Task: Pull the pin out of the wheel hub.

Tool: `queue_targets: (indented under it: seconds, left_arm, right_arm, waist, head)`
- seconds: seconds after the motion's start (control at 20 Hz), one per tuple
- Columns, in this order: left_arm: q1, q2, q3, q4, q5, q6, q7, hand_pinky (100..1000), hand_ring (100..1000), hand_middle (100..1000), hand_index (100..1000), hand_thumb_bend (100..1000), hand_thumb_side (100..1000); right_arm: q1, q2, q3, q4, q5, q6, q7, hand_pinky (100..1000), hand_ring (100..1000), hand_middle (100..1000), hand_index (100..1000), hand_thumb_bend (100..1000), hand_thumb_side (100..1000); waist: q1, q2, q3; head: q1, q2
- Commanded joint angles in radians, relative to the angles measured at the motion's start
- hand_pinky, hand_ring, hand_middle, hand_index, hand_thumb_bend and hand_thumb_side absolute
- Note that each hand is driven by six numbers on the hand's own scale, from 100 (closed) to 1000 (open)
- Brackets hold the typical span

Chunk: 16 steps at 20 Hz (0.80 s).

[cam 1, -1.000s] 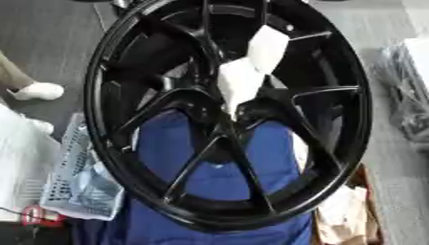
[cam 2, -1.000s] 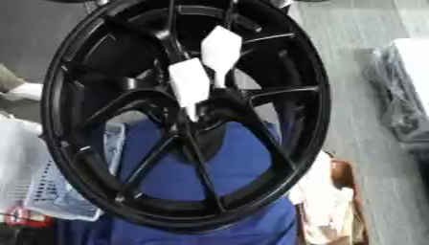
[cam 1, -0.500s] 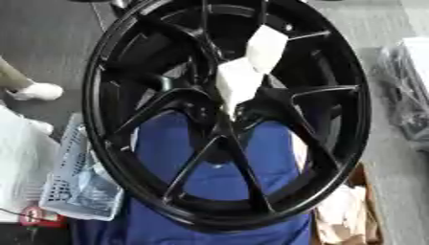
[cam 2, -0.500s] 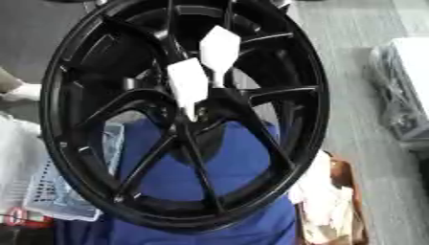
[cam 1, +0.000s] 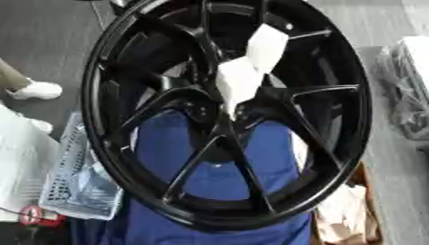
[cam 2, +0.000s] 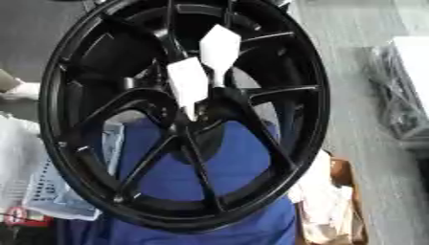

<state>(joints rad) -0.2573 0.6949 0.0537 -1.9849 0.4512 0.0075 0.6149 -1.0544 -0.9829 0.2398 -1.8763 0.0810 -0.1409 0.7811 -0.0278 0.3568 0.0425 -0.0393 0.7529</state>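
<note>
A large black spoked wheel [cam 1: 109,158] stands tilted and fills most of both views. Its hub [cam 1: 220,119] lies near the middle, where the spokes meet. Two white angular pieces cover the hub area: a lower one [cam 1: 237,85] pointing down at the hub and an upper one [cam 1: 266,44] up and to the right of it. They show the same way in the right eye view [cam 2: 189,85]. I cannot make out a pin at the hub. Neither of my hands shows in either view.
Blue cloth [cam 1: 209,182] lies behind the wheel's lower half. A grey mesh basket [cam 1: 75,189] sits at the lower left beside a small red thing [cam 1: 33,215]. A cardboard box [cam 1: 348,217] is at the lower right, wrapped goods [cam 1: 411,95] on the right, a person's shoe [cam 1: 38,90] at the left.
</note>
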Motion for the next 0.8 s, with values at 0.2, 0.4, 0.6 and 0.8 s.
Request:
queue_targets:
  seconds: [0.2, 0.4, 0.6, 0.8]
  left_arm:
    - [-0.014, 0.019, 0.011, -0.015, 0.005, 0.003, -0.001, 834, 778, 799, 762, 326, 768]
    - [-0.015, 0.019, 0.011, -0.015, 0.006, 0.003, -0.001, 834, 778, 798, 762, 327, 768]
    - [-0.017, 0.019, 0.011, -0.015, 0.008, 0.003, -0.001, 834, 777, 797, 762, 327, 768]
    - [-0.020, 0.018, 0.008, -0.015, 0.009, 0.005, -0.002, 834, 777, 796, 760, 326, 768]
  right_arm:
    - [-0.006, -0.045, 0.028, -0.049, 0.045, -0.044, 0.084, 885, 903, 855, 902, 527, 153]
    - [-0.007, -0.047, 0.050, -0.055, 0.056, -0.066, 0.121, 889, 910, 861, 909, 536, 133]
    - [-0.013, -0.043, 0.076, -0.055, 0.063, -0.078, 0.126, 889, 910, 859, 908, 535, 131]
    - [-0.042, -0.019, 0.102, -0.042, 0.058, -0.080, 0.126, 885, 906, 854, 904, 525, 124]
  waist:
    - [0.001, -0.018, 0.003]
    - [0.000, -0.017, 0.005]
    - [0.000, -0.015, 0.007]
    - [0.000, -0.013, 0.010]
  head:
    - [-0.010, -0.009]
    - [-0.016, -0.016]
    - [-0.020, -0.020]
    - [-0.024, -0.018]
